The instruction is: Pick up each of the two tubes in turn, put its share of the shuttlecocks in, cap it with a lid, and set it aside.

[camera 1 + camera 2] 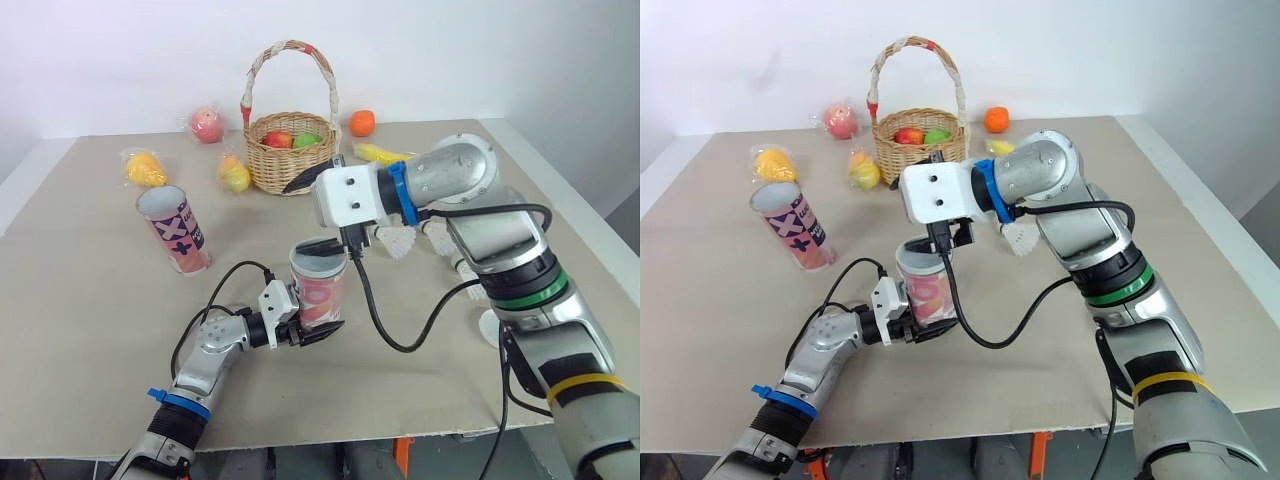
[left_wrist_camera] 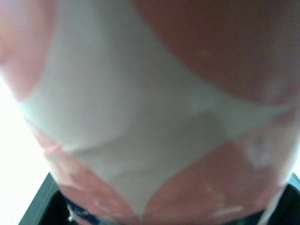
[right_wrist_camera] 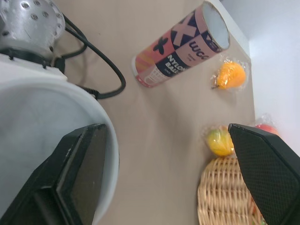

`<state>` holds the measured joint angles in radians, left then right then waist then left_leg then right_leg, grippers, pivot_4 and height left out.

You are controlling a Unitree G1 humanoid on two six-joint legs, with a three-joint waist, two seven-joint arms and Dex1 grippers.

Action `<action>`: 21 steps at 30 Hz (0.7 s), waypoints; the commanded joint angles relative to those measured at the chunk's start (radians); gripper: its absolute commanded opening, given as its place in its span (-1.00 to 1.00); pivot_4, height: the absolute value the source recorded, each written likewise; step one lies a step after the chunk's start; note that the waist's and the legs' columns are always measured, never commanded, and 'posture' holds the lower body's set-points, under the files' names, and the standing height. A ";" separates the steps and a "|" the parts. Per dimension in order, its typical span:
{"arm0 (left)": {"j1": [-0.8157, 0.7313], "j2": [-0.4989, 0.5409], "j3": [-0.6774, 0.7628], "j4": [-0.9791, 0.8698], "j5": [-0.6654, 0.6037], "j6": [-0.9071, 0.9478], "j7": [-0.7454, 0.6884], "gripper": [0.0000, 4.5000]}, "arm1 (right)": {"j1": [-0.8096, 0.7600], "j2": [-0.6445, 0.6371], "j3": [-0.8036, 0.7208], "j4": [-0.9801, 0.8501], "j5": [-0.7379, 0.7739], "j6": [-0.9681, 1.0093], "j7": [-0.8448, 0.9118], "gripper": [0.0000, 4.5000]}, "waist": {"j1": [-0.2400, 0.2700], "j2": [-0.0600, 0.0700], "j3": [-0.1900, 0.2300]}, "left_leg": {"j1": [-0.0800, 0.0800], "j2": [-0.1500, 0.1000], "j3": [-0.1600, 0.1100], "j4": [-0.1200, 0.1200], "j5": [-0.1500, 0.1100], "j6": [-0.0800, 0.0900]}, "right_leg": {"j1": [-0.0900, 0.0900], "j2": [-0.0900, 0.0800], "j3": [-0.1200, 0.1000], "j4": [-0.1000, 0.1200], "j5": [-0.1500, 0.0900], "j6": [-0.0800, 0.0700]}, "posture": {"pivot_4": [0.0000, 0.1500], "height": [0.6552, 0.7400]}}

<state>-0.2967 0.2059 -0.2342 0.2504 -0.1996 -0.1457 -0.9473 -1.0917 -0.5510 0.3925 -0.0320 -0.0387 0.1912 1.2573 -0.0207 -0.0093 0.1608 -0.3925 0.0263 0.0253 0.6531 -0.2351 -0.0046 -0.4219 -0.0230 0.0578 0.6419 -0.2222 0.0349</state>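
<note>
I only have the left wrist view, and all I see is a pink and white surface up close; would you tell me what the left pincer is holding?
Observer: The left pincer is shut on a tube, which it holds upright.
Operator: Thank you. Is that tube capped yet?
Observer: No, its mouth is uncovered, and the right pincer hovers just above it, open and empty.
Operator: Understood. Where are the shuttlecocks, then?
Observer: A few shuttlecocks lie on the table, beyond the right arm.
</note>
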 commanded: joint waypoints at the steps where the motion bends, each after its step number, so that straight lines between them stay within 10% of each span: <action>1: 0.025 0.002 -0.023 0.081 0.034 0.022 0.009 0.42 | -0.019 -0.008 0.001 0.008 -0.022 -0.005 -0.002 0.97 | 0.000 0.000 0.000 | 0.000 0.000 0.000 0.000 0.000 0.000 | 0.000 0.000 0.000 0.000 0.000 0.000 | 1.00 1.00; 14: 0.017 -0.007 -0.026 0.094 0.037 0.015 0.012 0.42 | -0.114 -0.050 -0.081 0.034 0.162 0.069 0.156 0.97 | 0.001 0.000 0.001 | -0.002 -0.001 0.001 0.000 0.000 0.001 | 0.000 -0.002 -0.001 0.000 0.000 0.000 | 1.00 1.00; 21: 0.013 -0.009 -0.022 0.101 0.037 0.011 0.014 0.42 | -0.200 -0.083 -0.020 0.135 0.198 -0.005 0.343 -0.22 | 0.001 0.000 0.001 | -0.002 0.000 0.000 0.000 0.001 0.001 | 0.000 -0.003 -0.002 -0.001 0.000 0.000 | 1.00 1.00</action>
<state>-0.3058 0.1991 -0.2387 0.2612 -0.1965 -0.1584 -0.9517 -1.2521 -0.6155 0.3577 0.0984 0.1423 0.2179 1.5394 -0.0195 -0.0096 0.1619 -0.3950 0.0258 0.0257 0.6531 -0.2344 -0.0034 -0.4224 -0.0257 0.0558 0.6412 -0.2222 0.0349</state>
